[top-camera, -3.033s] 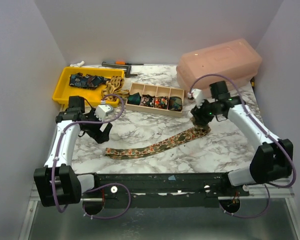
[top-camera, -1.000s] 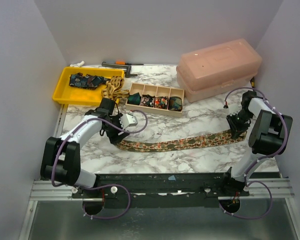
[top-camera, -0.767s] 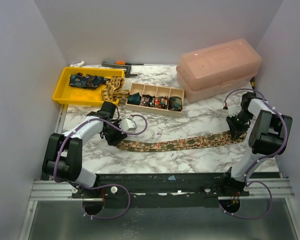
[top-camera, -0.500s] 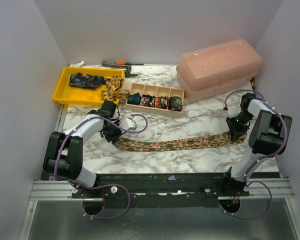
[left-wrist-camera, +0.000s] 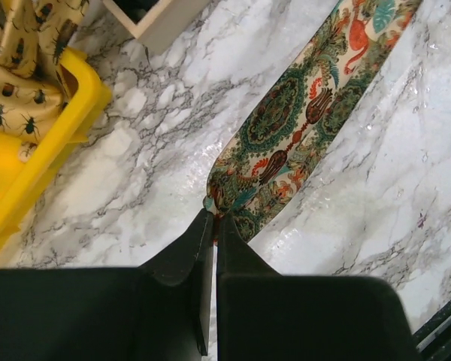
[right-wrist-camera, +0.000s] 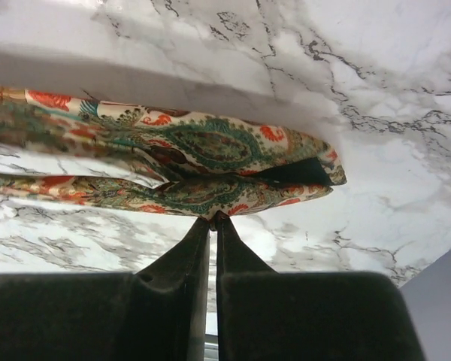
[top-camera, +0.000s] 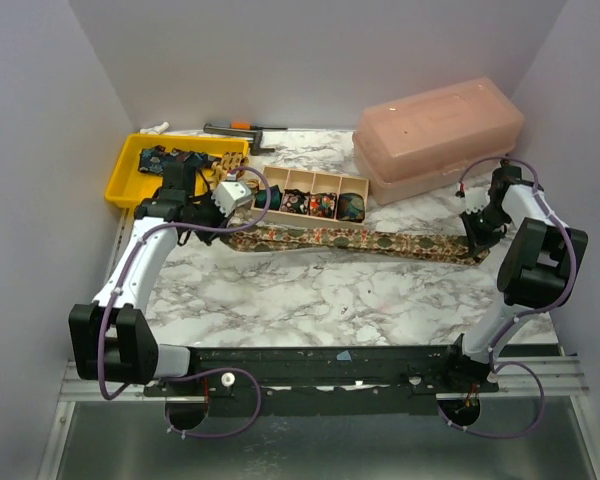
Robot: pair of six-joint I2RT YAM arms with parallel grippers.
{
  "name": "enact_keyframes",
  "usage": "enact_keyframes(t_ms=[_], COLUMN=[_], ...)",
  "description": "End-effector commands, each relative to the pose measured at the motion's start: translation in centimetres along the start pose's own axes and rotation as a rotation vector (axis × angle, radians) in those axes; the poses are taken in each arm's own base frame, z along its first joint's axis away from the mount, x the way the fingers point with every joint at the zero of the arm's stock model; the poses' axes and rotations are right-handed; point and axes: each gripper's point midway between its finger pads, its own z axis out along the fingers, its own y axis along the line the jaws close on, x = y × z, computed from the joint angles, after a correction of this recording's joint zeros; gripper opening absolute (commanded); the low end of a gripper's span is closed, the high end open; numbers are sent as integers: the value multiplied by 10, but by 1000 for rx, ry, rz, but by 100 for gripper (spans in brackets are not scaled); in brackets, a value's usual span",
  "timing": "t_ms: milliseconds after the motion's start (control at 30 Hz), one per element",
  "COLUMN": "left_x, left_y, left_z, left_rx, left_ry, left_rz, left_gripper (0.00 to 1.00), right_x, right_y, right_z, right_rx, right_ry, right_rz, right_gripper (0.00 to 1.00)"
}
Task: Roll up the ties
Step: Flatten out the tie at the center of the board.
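From above, we see the olive paisley tie [top-camera: 360,241] stretched flat just in front of the wooden box [top-camera: 315,174], reaching past both of the box's ends. Rolled ties [top-camera: 310,203] fill the box's compartments. The left gripper [top-camera: 224,226] sits at the tie's end left of the box, and the right gripper [top-camera: 477,242] sits at the end well right of it. Through the left wrist, the left gripper [left-wrist-camera: 213,218] has its fingers pressed together on the tie's [left-wrist-camera: 301,113] narrow tip. The box corner [left-wrist-camera: 161,19] lies beyond, and a yellow tray [left-wrist-camera: 60,150] holding a tan tie [left-wrist-camera: 15,45] is left of the box. Through the right wrist, the right gripper [right-wrist-camera: 212,219] pinches the folded tie [right-wrist-camera: 188,147] at its near edge.
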Motion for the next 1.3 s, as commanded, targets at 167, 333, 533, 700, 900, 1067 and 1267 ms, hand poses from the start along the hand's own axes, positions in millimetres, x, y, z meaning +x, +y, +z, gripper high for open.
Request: enact_keyframes(t_ms=[167, 333, 533, 700, 900, 1067, 1267], left_x=[80, 99, 115, 99, 64, 66, 114], left_y=[-14, -10, -10, -14, -30, -33, -27], left_z=[30, 43, 40, 25, 18, 43, 62], left_rx=[23, 19, 9, 36, 131, 121, 79], left_ry=[171, 221, 271, 218, 116, 166, 349], left_rz=[-76, -77, -26, 8, 21, 51, 61], left_gripper=[0, 0, 5, 42, 72, 68, 51], right_x=[24, 17, 1, -13, -23, -25, -8], right_y=[5, 11, 18, 29, 32, 18, -3], right_z=[30, 34, 5, -26, -26, 2, 36], right_rx=[-34, -99, -156, -222, -250, -191, -75], right_ry=[92, 88, 27, -25, -56, -31, 42], right_rz=[39, 40, 2, -10, 20, 94, 109], right_gripper=[7, 15, 49, 53, 52, 34, 27])
